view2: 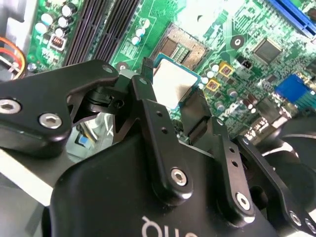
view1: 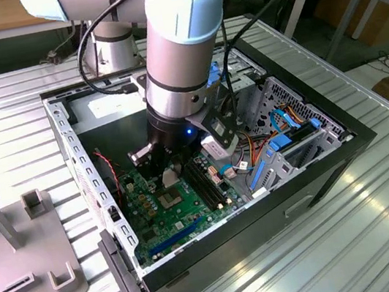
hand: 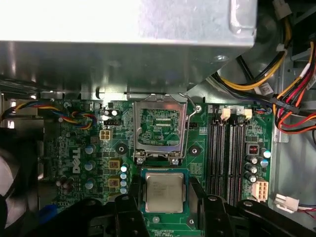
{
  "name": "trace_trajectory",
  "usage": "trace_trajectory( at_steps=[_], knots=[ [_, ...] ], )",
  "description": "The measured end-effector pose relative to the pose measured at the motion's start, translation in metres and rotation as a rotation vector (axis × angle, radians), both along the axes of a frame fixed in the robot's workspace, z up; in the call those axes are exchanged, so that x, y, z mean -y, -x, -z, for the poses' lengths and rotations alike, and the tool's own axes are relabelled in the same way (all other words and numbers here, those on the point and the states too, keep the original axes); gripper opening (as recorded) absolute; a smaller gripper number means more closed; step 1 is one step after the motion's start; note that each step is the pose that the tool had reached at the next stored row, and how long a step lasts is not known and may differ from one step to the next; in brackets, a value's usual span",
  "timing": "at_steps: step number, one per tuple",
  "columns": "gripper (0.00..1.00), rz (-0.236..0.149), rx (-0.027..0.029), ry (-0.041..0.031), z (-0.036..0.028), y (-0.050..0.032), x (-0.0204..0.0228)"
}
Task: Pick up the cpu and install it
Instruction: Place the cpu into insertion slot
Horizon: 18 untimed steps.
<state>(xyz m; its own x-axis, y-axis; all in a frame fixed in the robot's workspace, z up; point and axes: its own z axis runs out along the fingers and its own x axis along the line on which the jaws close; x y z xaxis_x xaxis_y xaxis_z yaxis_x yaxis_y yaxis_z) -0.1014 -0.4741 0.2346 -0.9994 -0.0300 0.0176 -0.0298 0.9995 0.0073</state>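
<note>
2 fingers [view2: 150,106] of the gripper [hand: 165,200] pinch the cpu [hand: 164,190] just beside the open socket [hand: 160,129], so level and square to that socket looks key.

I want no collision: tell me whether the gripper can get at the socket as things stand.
Probably yes: the gripper holds the cpu just beside the socket, whose contacts lie uncovered, with nothing between them.

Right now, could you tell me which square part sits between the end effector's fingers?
The silver-faced chip, clamped by the end effector; the metal-framed socket beside it lies open and empty.
</note>
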Motion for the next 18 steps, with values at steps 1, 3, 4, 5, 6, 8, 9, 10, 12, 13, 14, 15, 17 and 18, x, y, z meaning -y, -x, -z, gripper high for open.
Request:
trace_trajectory(
  at_steps=[1,3,4,5,6,8,9,10,12,13,14,15,17,18],
  knots=[
    [0.47,0.0,-0.0003,-0.0001,0.0028,0.0001,0.0015],
    [0.47,0.0,-0.0008,-0.0002,0.0076,0.0001,0.0036],
    [0.47,-0.001,-0.001,-0.0001,0.0103,0.0005,0.0043],
    [0.47,-0.001,-0.0011,-0.0001,0.0119,0.0007,0.0045],
    [0.47,-0.002,-0.0011,-0.0001,0.0146,0.0009,0.0049],
    [0.47,-0.002,-0.0014,0.0,0.0186,0.001,0.0064],
    [0.47,-0.002,-0.0013,-0.0001,0.0205,0.001,0.0071],
    [0.47,-0.002,-0.0015,-0.0003,0.0224,0.0011,0.0075],
    [0.47,-0.002,-0.0025,-0.0002,0.0254,0.0012,0.0078],
    [0.47,-0.002,-0.0027,0.0,0.0255,0.0012,0.0078],
    [0.47,-0.002,-0.0028,0.0,0.0255,0.0011,0.0078],
    [0.47,-0.002,-0.0028,0.0001,0.0254,0.0011,0.0079],
    [0.47,-0.002,-0.0036,-0.0001,0.0262,0.0014,0.0078],
    [0.47,-0.002,-0.0037,-0.0002,0.0263,0.0014,0.0078]
  ],
)
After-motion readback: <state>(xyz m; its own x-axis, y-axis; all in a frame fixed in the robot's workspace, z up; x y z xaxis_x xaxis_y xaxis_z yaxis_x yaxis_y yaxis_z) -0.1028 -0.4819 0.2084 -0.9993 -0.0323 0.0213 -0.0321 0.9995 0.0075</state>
